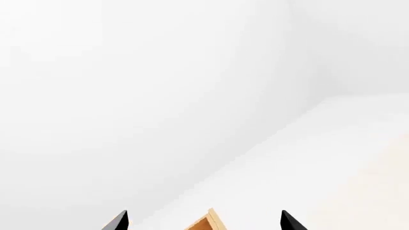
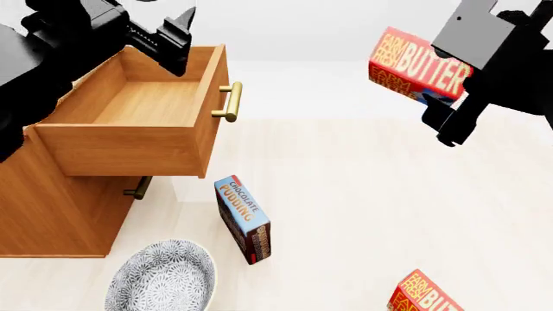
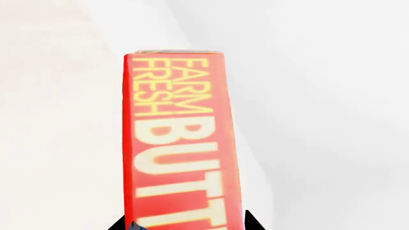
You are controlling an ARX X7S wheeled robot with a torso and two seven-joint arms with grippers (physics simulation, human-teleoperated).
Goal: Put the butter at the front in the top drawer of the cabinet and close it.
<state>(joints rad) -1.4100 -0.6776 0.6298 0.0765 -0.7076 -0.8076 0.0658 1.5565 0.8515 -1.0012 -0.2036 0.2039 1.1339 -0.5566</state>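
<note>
A red butter (image 2: 415, 68) carton with yellow lettering hangs in the air at the upper right, and my right gripper (image 2: 441, 81) is shut on it. The right wrist view shows the butter (image 3: 179, 139) between the right gripper (image 3: 185, 223) fingers. A second identical butter carton (image 2: 428, 295) lies on the floor at the bottom edge. The top drawer (image 2: 121, 146) of the cabinet (image 2: 52, 207) stands pulled out and empty, brass handle (image 2: 230, 102) facing right. My left gripper (image 2: 180, 39) is open above the drawer's far corner. In the left wrist view, a wooden corner of the drawer (image 1: 208, 223) shows between the left gripper (image 1: 204, 221) tips.
A blue-and-brown Chocolate Pudding box (image 2: 242, 217) stands on the pale floor just right of the cabinet. A grey patterned bowl (image 2: 162, 277) sits in front of the cabinet. The lower drawer's handle (image 2: 136, 189) peeks out under the open drawer.
</note>
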